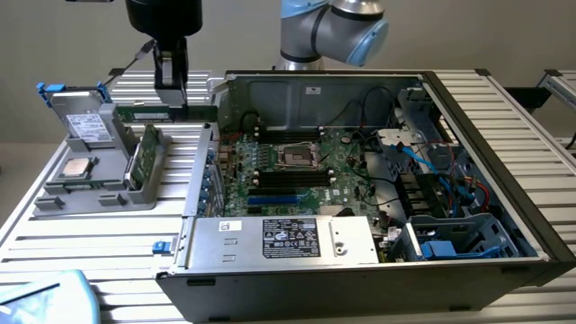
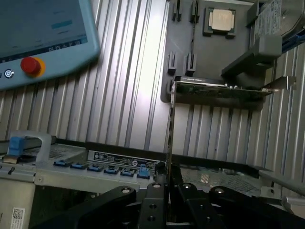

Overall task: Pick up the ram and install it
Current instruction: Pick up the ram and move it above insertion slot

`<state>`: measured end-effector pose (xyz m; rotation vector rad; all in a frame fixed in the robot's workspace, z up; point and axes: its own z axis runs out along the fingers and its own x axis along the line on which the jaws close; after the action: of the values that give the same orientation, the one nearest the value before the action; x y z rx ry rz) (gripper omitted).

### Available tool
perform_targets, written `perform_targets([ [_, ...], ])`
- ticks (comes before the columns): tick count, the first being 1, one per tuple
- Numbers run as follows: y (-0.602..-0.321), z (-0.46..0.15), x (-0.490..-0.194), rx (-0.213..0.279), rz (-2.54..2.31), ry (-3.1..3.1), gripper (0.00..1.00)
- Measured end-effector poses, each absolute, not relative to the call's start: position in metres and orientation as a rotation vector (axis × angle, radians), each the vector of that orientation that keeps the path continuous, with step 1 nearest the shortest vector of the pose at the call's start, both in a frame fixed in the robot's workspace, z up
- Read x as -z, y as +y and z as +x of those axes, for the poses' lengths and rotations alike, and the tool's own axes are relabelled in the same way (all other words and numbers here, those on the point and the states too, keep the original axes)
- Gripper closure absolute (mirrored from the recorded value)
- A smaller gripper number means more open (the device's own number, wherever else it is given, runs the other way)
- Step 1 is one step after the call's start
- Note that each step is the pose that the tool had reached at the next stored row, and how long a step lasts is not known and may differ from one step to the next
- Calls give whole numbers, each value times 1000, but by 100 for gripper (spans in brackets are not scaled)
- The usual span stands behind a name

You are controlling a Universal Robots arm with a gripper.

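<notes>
A Universal Robots arm's gripper (image 1: pixel 170 101) clamps the ram (image 1: pixel 144 113) between its closed fingers. The green stick hangs level in the air near the far end of a gray parts tray (image 1: pixel 54 202), just outside the wall of an open computer case (image 1: pixel 504 155), on the exterior view's left. In the wrist view the ram (image 2: pixel 169 129) appears edge-on, reaching out from the gripper (image 2: pixel 167 183). The tray carries 1 silver processor (image 1: pixel 77 169) and 1 larger green card (image 1: pixel 144 156) standing on edge. The motherboard (image 1: pixel 306 169) lies exposed inside the case, and a teach pendant (image 2: pixel 43 33) rests on the slatted table (image 1: pixel 81 250).
</notes>
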<state>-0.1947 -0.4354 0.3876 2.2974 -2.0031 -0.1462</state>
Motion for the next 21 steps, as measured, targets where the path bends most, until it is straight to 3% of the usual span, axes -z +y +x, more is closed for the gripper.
perform_targets([
  [21,-437,-99,-390,168,2308,-2010,86],
])
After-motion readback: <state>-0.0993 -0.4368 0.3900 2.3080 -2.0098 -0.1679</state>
